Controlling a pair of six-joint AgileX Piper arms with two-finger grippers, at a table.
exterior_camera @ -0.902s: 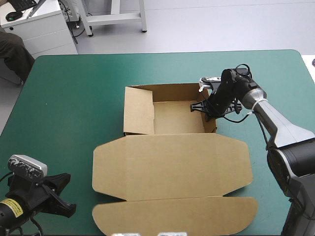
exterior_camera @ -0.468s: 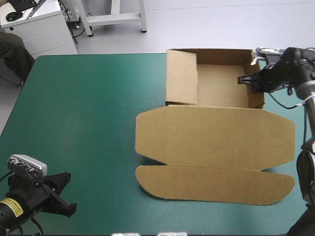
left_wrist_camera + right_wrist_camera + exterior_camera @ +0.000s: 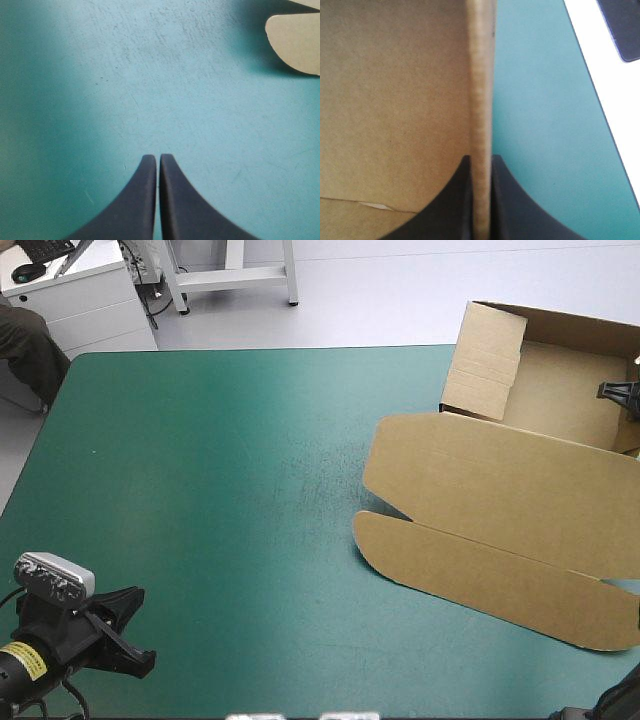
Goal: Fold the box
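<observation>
Box point(image 3: 500, 476), a cut sheet of brown board formed into an open tray point(image 3: 560, 390) with its broad lid point(image 3: 520, 495) lying flat, at the far right corner of the table point(image 3: 200, 490) with the teal-green cover. The tray end lies toward the table's far edge and seems to reach past it. The lid and its narrow, round-ended tuck flap point(image 3: 480, 575) spread toward the table's near edge. The box's long axis runs roughly along the table's far edge, slanted so that its right end comes nearer the near edge. Right gripper point(image 3: 481, 159): two broad black fingers all but closed, pinching edge-on the upright tray wall nearest the table's right edge. Left gripper point(image 3: 158, 159): fingers pressed together on nothing, above the table's near left corner, well apart from the box, which lies toward the far right of it. The right arm is plainly the nearer. Any work on the lid would probably require the left arm to cross toward the flap's rounded left end, the part closest to it.
</observation>
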